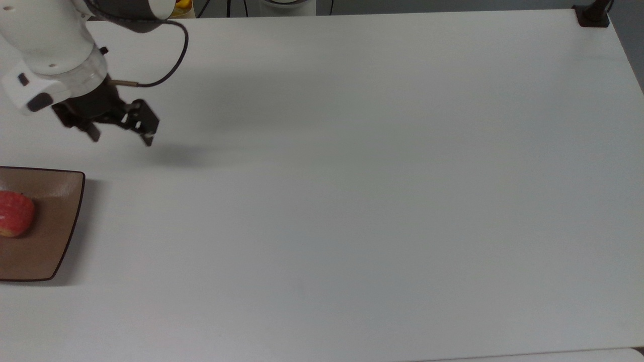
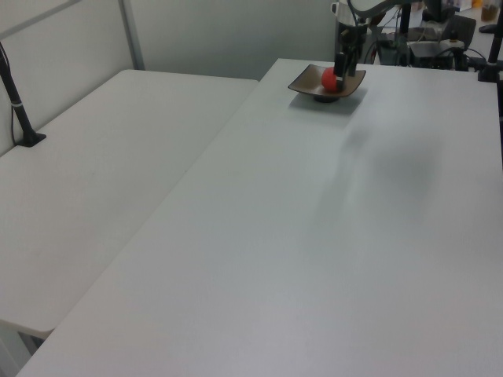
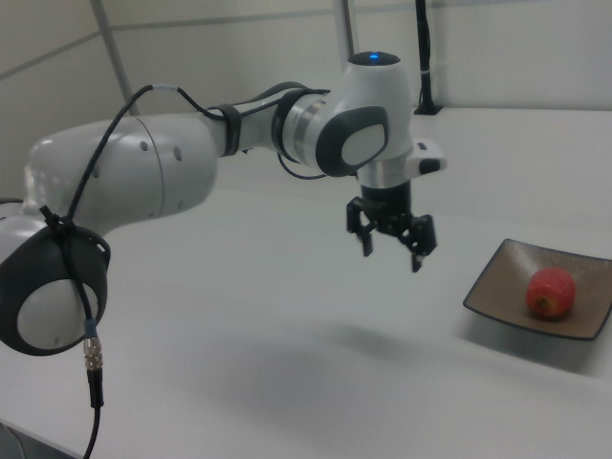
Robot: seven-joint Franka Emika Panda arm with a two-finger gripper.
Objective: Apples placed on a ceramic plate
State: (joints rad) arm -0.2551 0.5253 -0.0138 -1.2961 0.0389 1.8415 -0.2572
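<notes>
The red apple [image 1: 14,213] lies on the glossy brown square ceramic plate [image 1: 50,231] at the top view's left edge. In the right view the apple [image 3: 550,292] rests on the plate [image 3: 512,287] at the right view's right. In the left view the apple [image 2: 328,78] sits on the plate [image 2: 306,82] at the far end of the table. My gripper [image 1: 121,137] hangs open and empty above the bare table, away from the plate. The right view shows the gripper [image 3: 392,251] raised well above the table, to the left of the plate.
A large white table [image 1: 352,176] spreads to the top view's right. A black post base [image 1: 592,15] stands at its far right corner. A second white table [image 2: 94,173] adjoins it on the left view's left, with a black stand [image 2: 20,110].
</notes>
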